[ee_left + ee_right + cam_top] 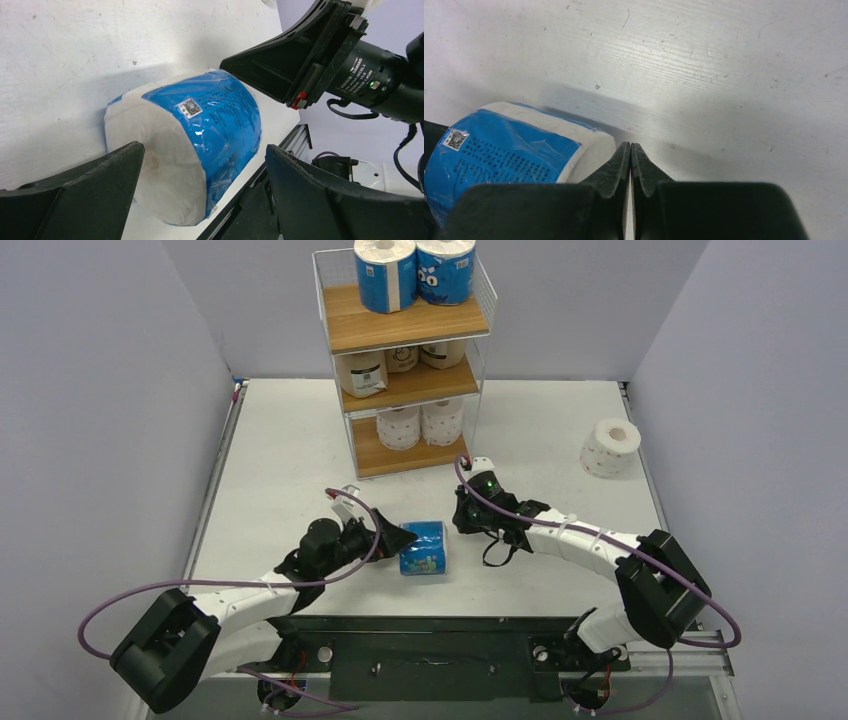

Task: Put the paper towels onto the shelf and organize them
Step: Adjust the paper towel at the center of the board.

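Reaching for the blue-wrapped roll (424,548), we hold our left gripper (400,537) wide apart, the roll ungrasped between its jaws; our right gripper (630,150), pinched closed and empty, sits just beside it. Next we likely squeeze the roll.

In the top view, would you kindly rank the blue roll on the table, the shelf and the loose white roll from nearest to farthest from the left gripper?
1. Blue roll, right at the left gripper.
2. Shelf, beyond it, table's back.
3. White roll, far right.
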`<state>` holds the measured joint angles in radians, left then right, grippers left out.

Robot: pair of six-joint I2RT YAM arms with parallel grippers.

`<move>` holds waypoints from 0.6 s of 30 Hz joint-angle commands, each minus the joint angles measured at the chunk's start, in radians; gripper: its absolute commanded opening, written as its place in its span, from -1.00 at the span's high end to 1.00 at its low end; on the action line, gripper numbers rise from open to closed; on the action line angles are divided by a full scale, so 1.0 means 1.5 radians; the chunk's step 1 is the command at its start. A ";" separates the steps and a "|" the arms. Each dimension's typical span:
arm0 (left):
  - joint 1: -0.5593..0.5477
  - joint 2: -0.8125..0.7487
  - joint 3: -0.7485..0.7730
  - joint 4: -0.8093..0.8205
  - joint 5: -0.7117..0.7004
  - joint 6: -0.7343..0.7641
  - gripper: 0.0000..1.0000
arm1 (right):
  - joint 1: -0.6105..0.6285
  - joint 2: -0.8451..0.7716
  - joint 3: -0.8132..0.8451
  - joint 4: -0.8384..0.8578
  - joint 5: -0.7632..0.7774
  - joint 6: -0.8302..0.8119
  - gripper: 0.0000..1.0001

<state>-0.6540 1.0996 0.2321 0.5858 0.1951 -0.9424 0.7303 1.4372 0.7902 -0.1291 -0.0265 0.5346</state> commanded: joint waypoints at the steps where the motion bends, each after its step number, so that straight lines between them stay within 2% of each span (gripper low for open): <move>1: 0.005 -0.018 -0.021 0.074 0.009 -0.016 -0.82 | -0.013 -0.027 0.004 -0.006 0.006 -0.001 1.00; 12: 0.027 -0.114 -0.068 0.036 0.021 -0.026 -0.85 | -0.018 -0.042 -0.007 -0.017 -0.002 0.004 1.00; 18: 0.030 -0.038 -0.058 0.112 0.064 -0.028 -0.85 | -0.017 -0.035 -0.003 -0.001 -0.028 0.017 1.00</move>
<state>-0.6144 0.9710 0.1261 0.6361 0.2359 -0.9844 0.7071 1.4021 0.7845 -0.1669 -0.0380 0.5400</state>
